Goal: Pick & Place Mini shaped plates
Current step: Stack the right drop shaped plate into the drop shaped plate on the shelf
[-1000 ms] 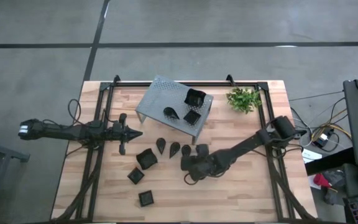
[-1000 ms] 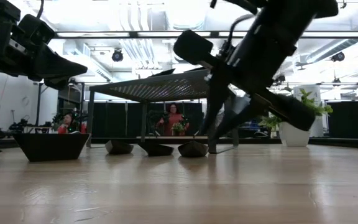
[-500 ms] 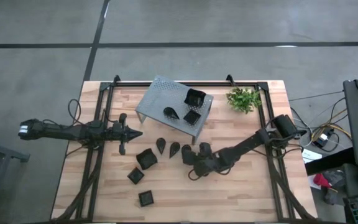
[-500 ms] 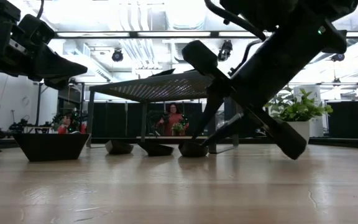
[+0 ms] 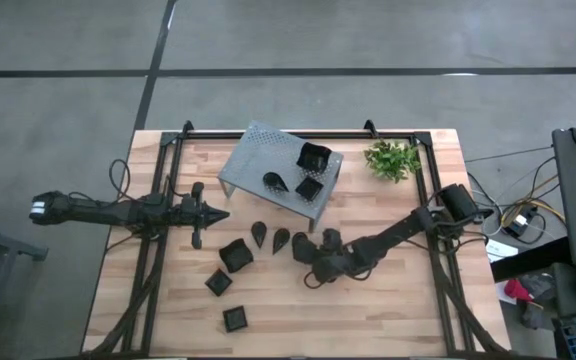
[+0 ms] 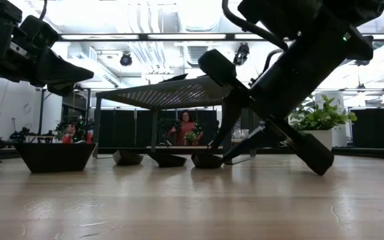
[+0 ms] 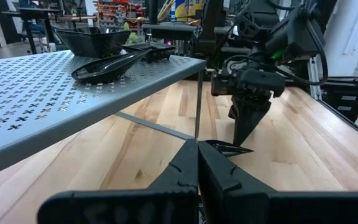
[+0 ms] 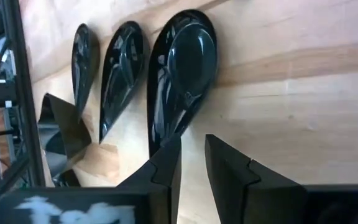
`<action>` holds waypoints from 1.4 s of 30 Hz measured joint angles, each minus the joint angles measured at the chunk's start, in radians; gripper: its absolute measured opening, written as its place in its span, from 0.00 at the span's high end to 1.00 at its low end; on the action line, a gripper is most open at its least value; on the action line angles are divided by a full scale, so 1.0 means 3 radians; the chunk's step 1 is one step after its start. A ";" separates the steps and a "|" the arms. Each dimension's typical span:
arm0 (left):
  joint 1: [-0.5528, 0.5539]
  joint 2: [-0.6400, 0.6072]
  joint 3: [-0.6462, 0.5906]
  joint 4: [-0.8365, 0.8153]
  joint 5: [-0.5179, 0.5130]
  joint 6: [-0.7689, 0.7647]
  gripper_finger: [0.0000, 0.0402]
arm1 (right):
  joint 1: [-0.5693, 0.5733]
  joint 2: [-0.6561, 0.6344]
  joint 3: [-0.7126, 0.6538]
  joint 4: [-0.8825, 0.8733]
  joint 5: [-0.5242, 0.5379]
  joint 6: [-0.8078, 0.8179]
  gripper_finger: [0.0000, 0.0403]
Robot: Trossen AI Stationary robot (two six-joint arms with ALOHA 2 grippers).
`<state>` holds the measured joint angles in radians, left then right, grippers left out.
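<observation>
With the right gripper [image 8: 191, 163] lowered at the pointed tip of the nearest teardrop plate [image 8: 182, 78] lying on the surface beside two others, jaws narrowly parted just beside its rim, closure should be delayed until that rim is seated squarely.

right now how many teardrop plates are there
4 that I can see. One lies on the grey shelf at. Three sit in a row on the table in front of it: and, the last at the right gripper. The arm may hide more.
</observation>
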<state>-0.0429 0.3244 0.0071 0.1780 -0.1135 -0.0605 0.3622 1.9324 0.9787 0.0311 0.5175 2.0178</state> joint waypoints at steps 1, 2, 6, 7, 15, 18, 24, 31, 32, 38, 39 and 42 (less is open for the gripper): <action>0.0001 0.0000 0.0000 0.0001 0.0000 0.0001 1.00 | -0.0009 0.0000 -0.0005 0.0002 -0.0004 0.0014 0.82; 0.0001 0.0000 0.0000 0.0001 0.0000 0.0001 1.00 | -0.0020 0.0000 -0.0014 0.0004 -0.0007 0.0030 0.82; 0.0001 0.0000 0.0001 0.0000 0.0000 0.0000 1.00 | -0.0050 -0.0005 -0.0043 0.0023 -0.0025 0.0055 0.83; 0.0001 0.0000 0.0000 0.0001 0.0000 0.0000 1.00 | -0.0051 -0.0006 -0.0047 0.0024 -0.0037 0.0054 0.83; 0.0000 0.0000 0.0000 0.0001 0.0000 0.0001 1.00 | -0.0039 -0.0012 -0.0009 -0.0002 -0.0071 0.0066 0.84; 0.0000 0.0000 0.0001 0.0000 0.0000 0.0001 1.00 | -0.0039 -0.0028 -0.0009 0.0003 -0.0006 0.0070 0.83; 0.0001 0.0000 0.0000 0.0000 0.0000 0.0001 1.00 | -0.0067 -0.0048 -0.0011 -0.0001 0.0020 0.0158 0.83; 0.0000 0.0000 0.0001 0.0001 0.0000 0.0001 1.00 | -0.0175 -0.0048 -0.0015 0.0001 -0.0088 0.0144 0.83; 0.0000 0.0000 0.0001 0.0000 0.0000 0.0000 1.00 | -0.0183 -0.0048 -0.0015 0.0001 -0.0110 0.0140 0.82; 0.0000 0.0000 0.0000 0.0000 0.0000 0.0001 1.00 | -0.0223 -0.0048 -0.0023 -0.0008 -0.0257 0.0124 0.83; 0.0000 0.0000 0.0000 0.0001 0.0000 0.0000 1.00 | -0.0236 -0.0048 -0.0024 -0.0009 -0.0259 0.0117 0.84; 0.0000 0.0000 0.0000 0.0000 0.0000 0.0001 1.00 | -0.0280 -0.0048 -0.0025 -0.0016 -0.0321 0.0088 0.86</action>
<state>-0.0428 0.3244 0.0072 0.1781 -0.1135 -0.0602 0.2781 1.9179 0.9710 0.0263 0.4211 2.0443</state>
